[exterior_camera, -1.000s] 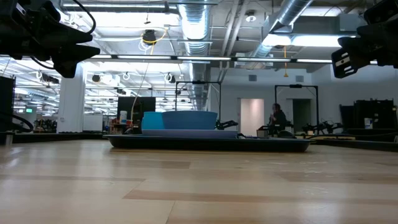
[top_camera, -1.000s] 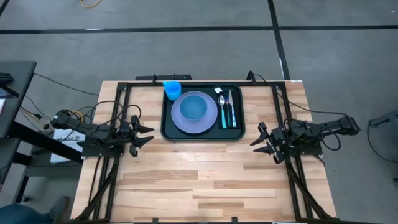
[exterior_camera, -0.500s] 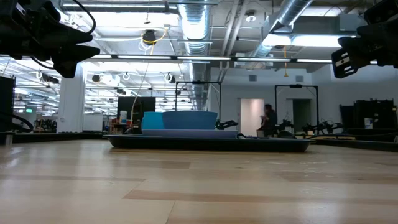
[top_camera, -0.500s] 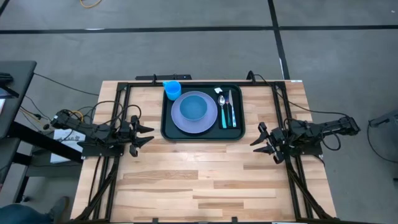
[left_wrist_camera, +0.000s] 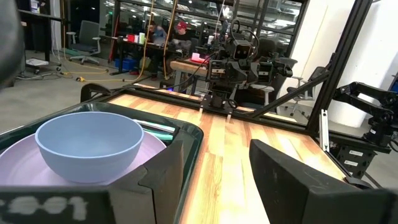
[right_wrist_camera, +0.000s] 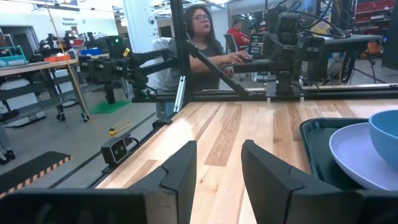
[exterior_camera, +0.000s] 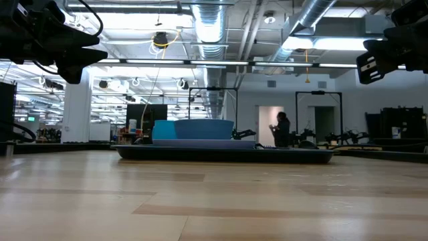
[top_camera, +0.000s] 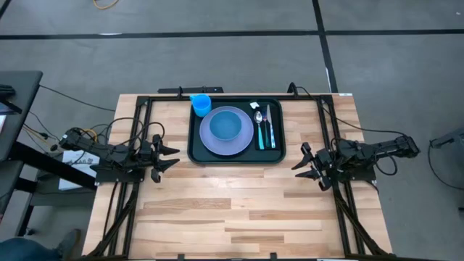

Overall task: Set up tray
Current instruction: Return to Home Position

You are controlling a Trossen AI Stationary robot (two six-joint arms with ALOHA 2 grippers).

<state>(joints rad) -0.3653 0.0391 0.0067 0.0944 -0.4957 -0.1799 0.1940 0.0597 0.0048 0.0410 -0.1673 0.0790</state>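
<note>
The large dark green-black rectangular plastic tray (top_camera: 217,160) lies flat at the far middle of the light wooden plank desk (top_camera: 232,210). Its long axis runs left to right. It has rounded corners and a raised rim.

On the tray:
- a round lavender plate (top_camera: 208,139) carrying a pale blue bowl (top_camera: 226,125);
- a blue cup (top_camera: 200,104) at the far left corner;
- teal-handled cutlery (top_camera: 264,129) on the right side, lying front to back.

The napkin under the cutlery is hard to tell from the dark tray. The low view shows the tray edge-on, and the cutlery cannot be made out there.

The left pincer (top_camera: 174,157) hangs beside the tray's left side. The right pincer (top_camera: 299,162) hangs near its right front corner. Both have their fingers spread, hold nothing and are clear of the tray.
</note>
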